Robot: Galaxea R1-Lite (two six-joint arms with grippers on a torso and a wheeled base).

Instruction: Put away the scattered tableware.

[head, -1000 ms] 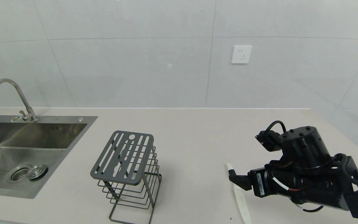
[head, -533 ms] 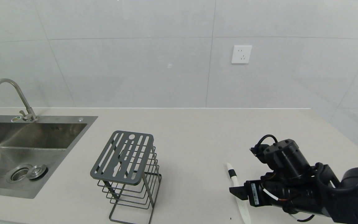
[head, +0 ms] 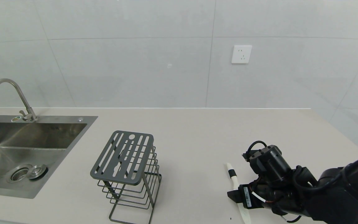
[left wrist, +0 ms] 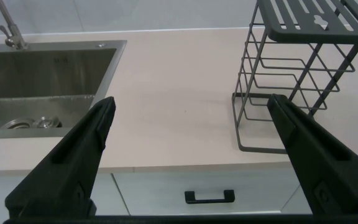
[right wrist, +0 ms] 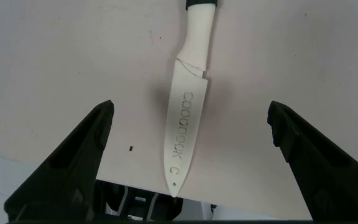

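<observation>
A white knife with a black band on its handle lies flat on the counter at the front right, blade toward the front edge. My right gripper hovers low over the blade, open, one finger on each side. In the right wrist view the knife lies centred between the spread fingers of my right gripper. A dark slotted wire rack stands at centre front. My left gripper is open and holds nothing, in front of the counter's edge, facing the rack.
A steel sink with a curved faucet is set into the counter at the left. The sink also appears in the left wrist view, with a drawer handle below the counter edge. The knife's tip lies close to the front edge.
My right arm has dropped lower and drawn toward the front edge, bringing its open gripper down over the knife's blade. The knife and the rack have stayed put.
</observation>
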